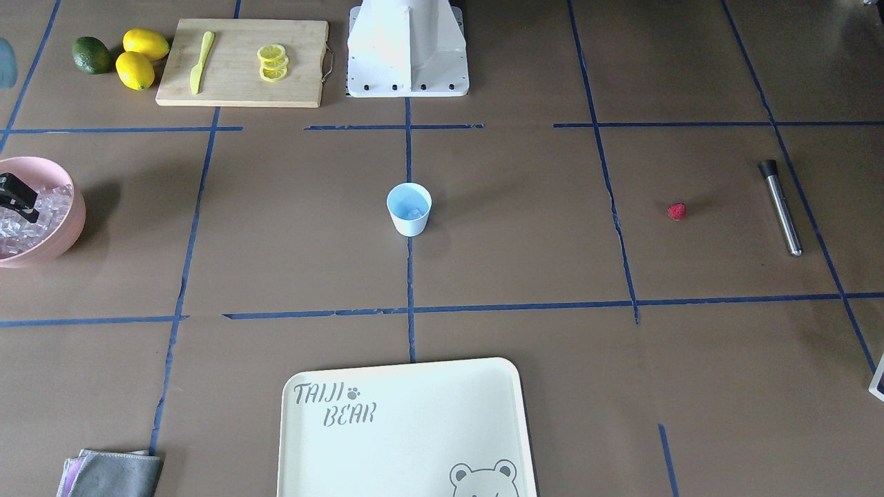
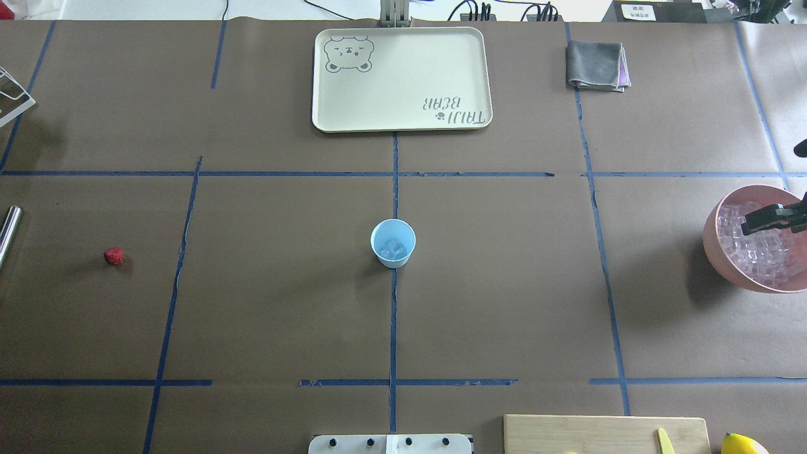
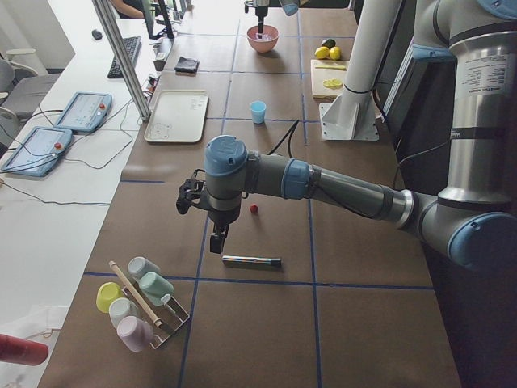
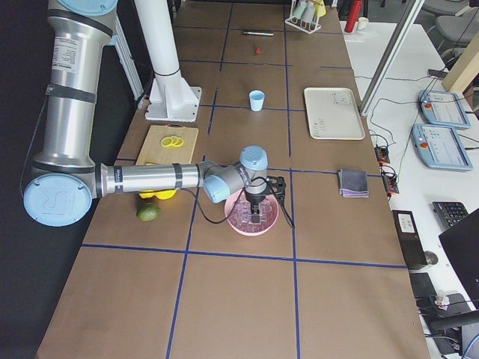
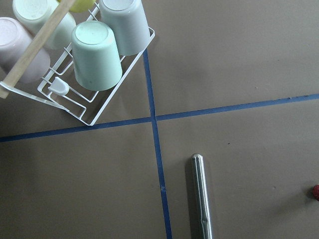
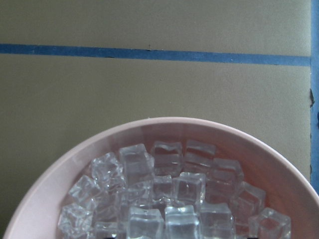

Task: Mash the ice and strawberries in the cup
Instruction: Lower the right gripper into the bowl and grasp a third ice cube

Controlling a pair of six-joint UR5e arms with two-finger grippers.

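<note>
The light blue cup [image 2: 393, 243] stands upright at the table's middle with a little ice [image 2: 394, 247] inside. More ice [image 6: 164, 199] fills the pink bowl [image 2: 715, 243] at the robot's right. My right gripper [image 2: 766, 224] hangs just over that ice and looks open, holding nothing. The red strawberry [image 2: 114, 256] lies alone on the table on the robot's left, beside a metal rod [image 1: 780, 207]. My left gripper [image 3: 216, 241] hovers above the table close to the rod [image 3: 251, 262] and strawberry [image 3: 254, 208]; I cannot tell whether it is open or shut.
A cream tray [image 2: 328, 120] lies at the far side, with a folded grey cloth [image 2: 596, 65] beside it. Near the robot's base are a cutting board [image 1: 304, 62] with lemon slices and a yellow knife, two lemons [image 1: 141, 59] and a lime. A wire rack of cups [image 5: 97, 59] stands at the left end.
</note>
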